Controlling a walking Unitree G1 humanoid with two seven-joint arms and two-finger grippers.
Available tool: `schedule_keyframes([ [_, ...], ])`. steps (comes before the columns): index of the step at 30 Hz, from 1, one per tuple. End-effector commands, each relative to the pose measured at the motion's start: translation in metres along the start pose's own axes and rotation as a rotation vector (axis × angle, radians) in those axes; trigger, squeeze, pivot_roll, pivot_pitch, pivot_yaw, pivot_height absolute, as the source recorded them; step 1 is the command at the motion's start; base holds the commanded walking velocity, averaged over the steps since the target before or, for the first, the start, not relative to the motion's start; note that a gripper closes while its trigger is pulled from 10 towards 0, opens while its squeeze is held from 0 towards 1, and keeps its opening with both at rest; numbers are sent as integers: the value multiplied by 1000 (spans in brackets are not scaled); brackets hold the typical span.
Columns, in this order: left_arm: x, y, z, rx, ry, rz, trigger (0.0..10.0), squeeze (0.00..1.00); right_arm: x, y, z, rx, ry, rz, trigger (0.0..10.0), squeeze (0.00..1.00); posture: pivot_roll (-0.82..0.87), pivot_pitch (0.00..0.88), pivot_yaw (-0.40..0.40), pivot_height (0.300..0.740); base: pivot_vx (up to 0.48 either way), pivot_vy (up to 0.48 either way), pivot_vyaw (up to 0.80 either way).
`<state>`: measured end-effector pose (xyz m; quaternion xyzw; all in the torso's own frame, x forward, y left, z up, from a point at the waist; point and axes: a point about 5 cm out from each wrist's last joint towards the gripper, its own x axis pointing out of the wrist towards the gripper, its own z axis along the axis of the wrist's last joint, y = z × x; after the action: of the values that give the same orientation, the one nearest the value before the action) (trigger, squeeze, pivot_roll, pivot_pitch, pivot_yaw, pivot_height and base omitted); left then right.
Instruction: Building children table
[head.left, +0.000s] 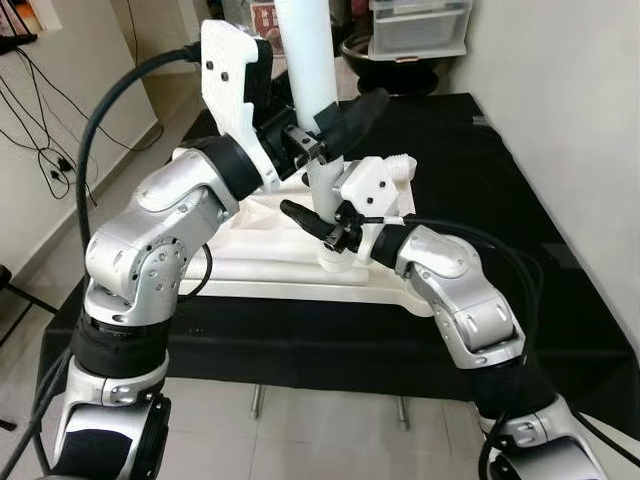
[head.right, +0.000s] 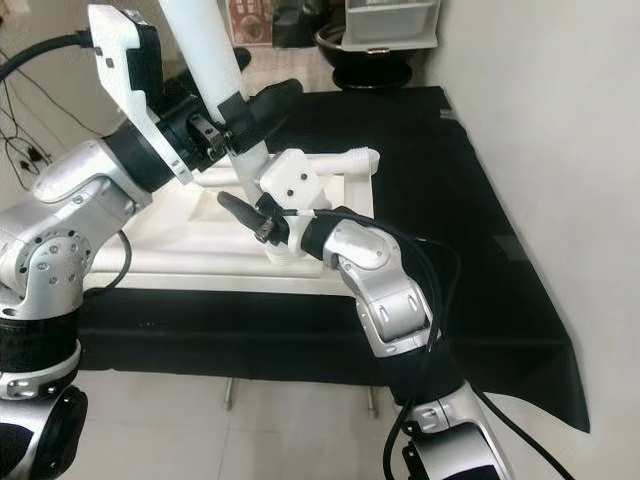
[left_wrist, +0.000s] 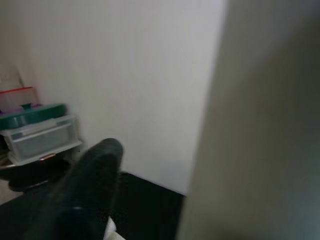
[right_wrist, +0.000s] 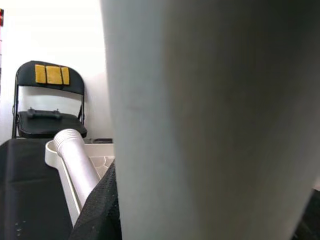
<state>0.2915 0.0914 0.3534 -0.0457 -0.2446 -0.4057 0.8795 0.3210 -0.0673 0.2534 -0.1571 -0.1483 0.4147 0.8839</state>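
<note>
White plastic table leg (head.left: 305, 60) stands upright at upper centre, its base held over the overturned tabletop (head.left: 260, 265). Left gripper (head.left: 330, 125) and right gripper (head.left: 318, 222) both clamp it. Another leg (head.right: 340, 160) lies unfitted; most assembly remains, I'd judge.

An upside-down white plastic tabletop (head.left: 250, 262) is lying on a black cloth-covered work surface (head.left: 520, 210). A white cylindrical plastic table leg (head.left: 312, 70) is being held upright over the tabletop's near edge, left gripper (head.left: 325, 135) above, right gripper (head.left: 325, 225) below. Behind it, another white threaded leg (head.right: 345, 160) is lying on the tabletop. A clear plastic drawer box (head.left: 418, 28) is standing beyond.
</note>
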Motion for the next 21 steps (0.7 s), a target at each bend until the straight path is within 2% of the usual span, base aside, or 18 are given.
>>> schedule_keyframes([
  [1,-1,9,0,2,16,49,0,0,6,9,15,-63,-83,51,10000,0,-35,7,80,740,0,0,0],
  [9,-2,11,0,52,36,45,0,0,8,8,15,-77,-83,43,10000,0,-37,12,76,740,0,0,0],
  [21,-5,16,-1,44,32,61,0,0,9,6,14,-73,-81,32,10000,0,-38,13,74,740,0,0,0],
])
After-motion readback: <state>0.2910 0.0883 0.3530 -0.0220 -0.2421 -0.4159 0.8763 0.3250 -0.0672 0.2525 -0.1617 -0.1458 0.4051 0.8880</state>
